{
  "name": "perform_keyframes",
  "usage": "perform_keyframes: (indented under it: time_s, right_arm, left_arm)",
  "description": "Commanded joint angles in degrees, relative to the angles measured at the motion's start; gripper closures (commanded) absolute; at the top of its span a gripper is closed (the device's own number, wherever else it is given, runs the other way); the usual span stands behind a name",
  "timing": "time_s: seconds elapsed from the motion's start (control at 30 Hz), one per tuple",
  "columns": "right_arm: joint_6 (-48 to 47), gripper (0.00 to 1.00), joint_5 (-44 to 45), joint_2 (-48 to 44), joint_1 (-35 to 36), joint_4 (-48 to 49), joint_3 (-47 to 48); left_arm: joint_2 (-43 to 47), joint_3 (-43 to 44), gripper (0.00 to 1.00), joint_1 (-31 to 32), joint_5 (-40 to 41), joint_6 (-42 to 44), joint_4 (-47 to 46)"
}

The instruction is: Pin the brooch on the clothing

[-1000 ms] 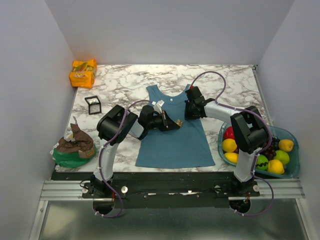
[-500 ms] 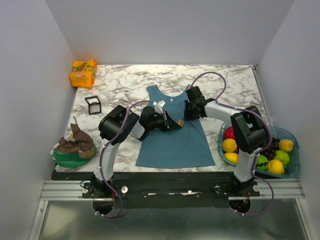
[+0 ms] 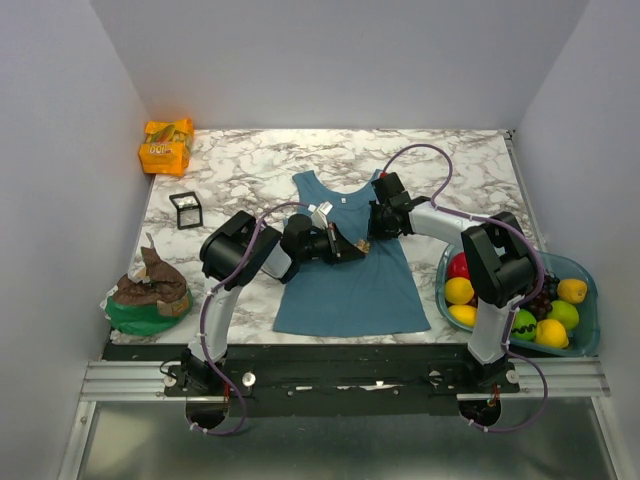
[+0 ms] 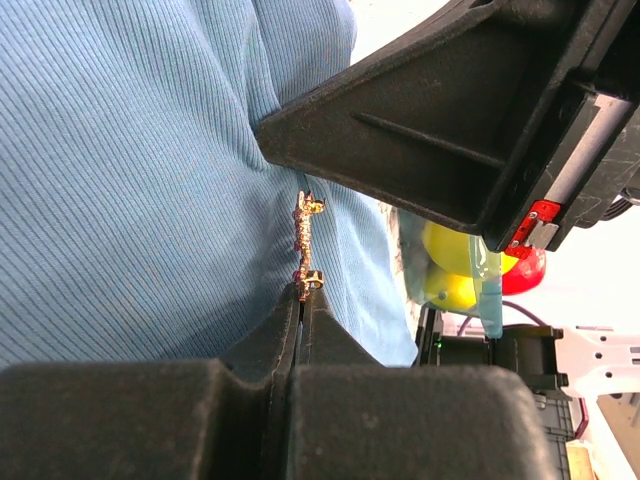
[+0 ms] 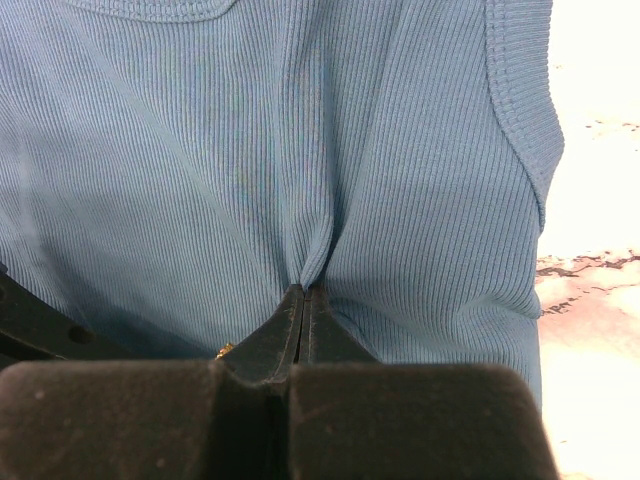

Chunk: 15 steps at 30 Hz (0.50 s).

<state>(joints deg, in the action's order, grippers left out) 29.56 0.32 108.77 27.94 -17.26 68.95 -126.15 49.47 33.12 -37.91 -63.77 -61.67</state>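
Observation:
The teal-blue tank top [image 3: 345, 275] lies flat on the marble table. My left gripper [image 3: 357, 246] is shut on the brooch [image 4: 305, 245], seen edge-on as a small gold and red pin, held at the fabric [image 4: 130, 180] just below my right gripper's fingers [image 4: 420, 130]. My right gripper [image 3: 373, 232] is shut on a pinched fold of the tank top [image 5: 310, 265], with fabric creases running up from the fingertips [image 5: 290, 335]. A gold speck of the brooch [image 5: 226, 349] shows left of those fingers.
A blue-green bowl [image 3: 588, 275] of fruit stands at the right, also seen in the left wrist view [image 4: 470, 260]. A small black-framed clear box [image 3: 185, 208] and an orange packet [image 3: 166, 145] are at the back left. A green and brown bundle [image 3: 147, 295] sits at the front left.
My left gripper has barely moved with the brooch, up against my right gripper. The right gripper has stayed pinching the fabric.

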Motion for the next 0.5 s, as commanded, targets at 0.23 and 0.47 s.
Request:
perform_keyframes:
  time_s: [0.23, 0.47]
  right_arm:
    - [0.7, 0.99, 1.8, -0.5, 0.8, 0.1, 0.5]
    - [0.4, 0.99, 2.4, 0.1, 0.8, -0.3, 0.7]
  left_arm:
    - [4.4, -3.3, 1.00, 1.4, 10.1, 8.4, 11.5]
    - [5.5, -1.8, 1.00, 1.5, 11.7, 11.1, 17.5]
